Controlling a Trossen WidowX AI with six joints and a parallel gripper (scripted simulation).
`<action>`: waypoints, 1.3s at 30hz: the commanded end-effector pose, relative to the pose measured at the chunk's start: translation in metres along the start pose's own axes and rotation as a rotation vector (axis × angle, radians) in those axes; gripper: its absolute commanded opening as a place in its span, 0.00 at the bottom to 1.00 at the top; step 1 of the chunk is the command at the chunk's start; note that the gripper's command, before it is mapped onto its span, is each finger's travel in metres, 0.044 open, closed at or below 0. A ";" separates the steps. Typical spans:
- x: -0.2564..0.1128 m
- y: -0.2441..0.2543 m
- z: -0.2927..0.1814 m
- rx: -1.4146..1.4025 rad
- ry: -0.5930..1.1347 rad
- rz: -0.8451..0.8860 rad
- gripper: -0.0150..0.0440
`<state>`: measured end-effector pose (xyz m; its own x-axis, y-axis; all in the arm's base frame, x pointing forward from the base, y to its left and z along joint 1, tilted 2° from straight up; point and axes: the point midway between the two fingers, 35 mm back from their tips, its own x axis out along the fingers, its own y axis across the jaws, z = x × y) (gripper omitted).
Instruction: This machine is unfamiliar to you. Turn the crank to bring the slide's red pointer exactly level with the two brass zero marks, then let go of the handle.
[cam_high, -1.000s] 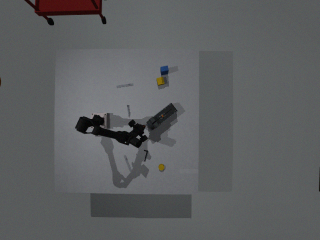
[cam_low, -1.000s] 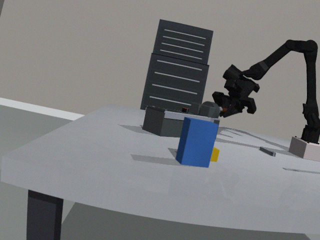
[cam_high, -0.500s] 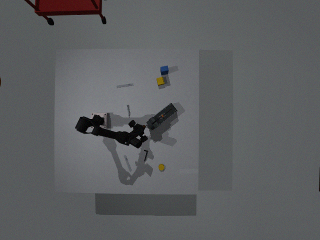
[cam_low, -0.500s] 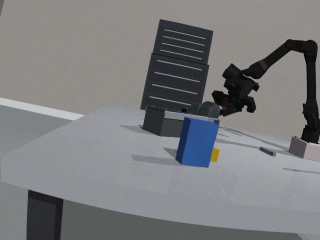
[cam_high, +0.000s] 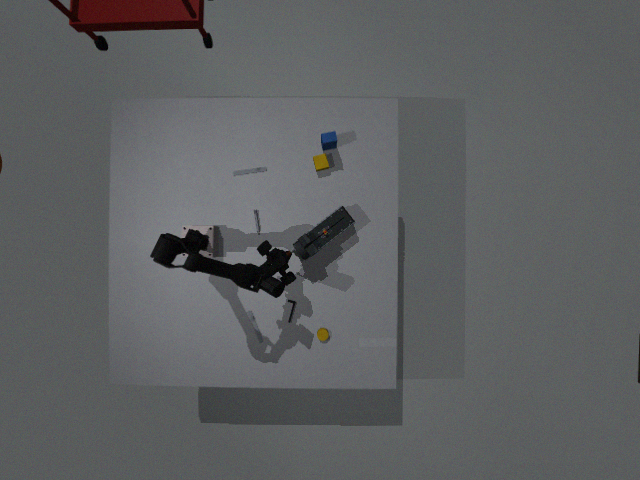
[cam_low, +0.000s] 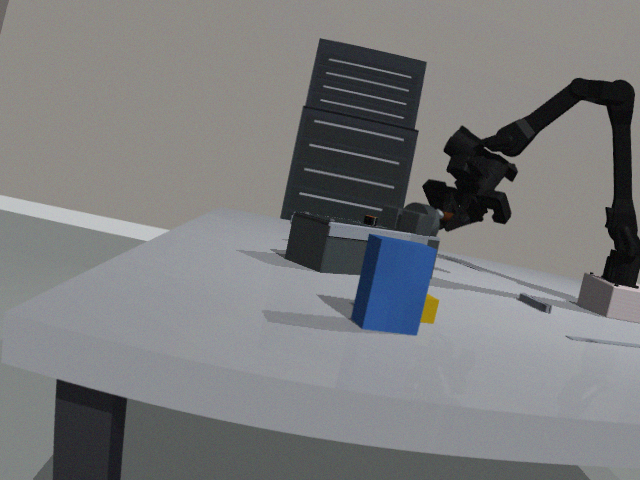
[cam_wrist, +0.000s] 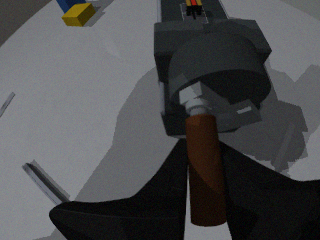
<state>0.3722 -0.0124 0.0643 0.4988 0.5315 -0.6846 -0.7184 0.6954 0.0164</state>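
The dark grey machine (cam_high: 310, 241) (cam_low: 343, 255) (cam_wrist: 215, 47) stands on the table. Its brown crank handle (cam_high: 288, 253) (cam_low: 447, 215) (cam_wrist: 205, 170) points out from the round housing towards the arm. My gripper (cam_low: 448, 219) (cam_wrist: 195, 143) is shut on the handle, with one black finger on each side. The slide (cam_high: 325, 231) (cam_low: 370, 220) sits partway along the machine's top. Its red pointer (cam_wrist: 194, 3) shows at the top edge of the wrist view with yellow beside it. The frames do not show clearly how it stands to the brass zero marks.
A blue block (cam_high: 328, 140) (cam_low: 395, 284) and a yellow block (cam_high: 321, 162) (cam_low: 430, 308) (cam_wrist: 78, 15) stand beyond the machine. A yellow disc (cam_high: 323, 334), a black L-shaped piece (cam_high: 292, 311) and thin grey strips (cam_high: 250, 171) lie on the table (cam_high: 155, 155).
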 end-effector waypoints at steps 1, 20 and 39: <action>-0.005 -0.007 0.004 -0.008 -0.016 -0.014 0.25; -0.005 -0.010 0.005 -0.008 -0.016 -0.014 0.25; -0.006 -0.012 0.005 -0.008 -0.016 -0.014 0.25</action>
<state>0.3750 -0.0154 0.0666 0.4972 0.5378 -0.6809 -0.7201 0.6935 0.0219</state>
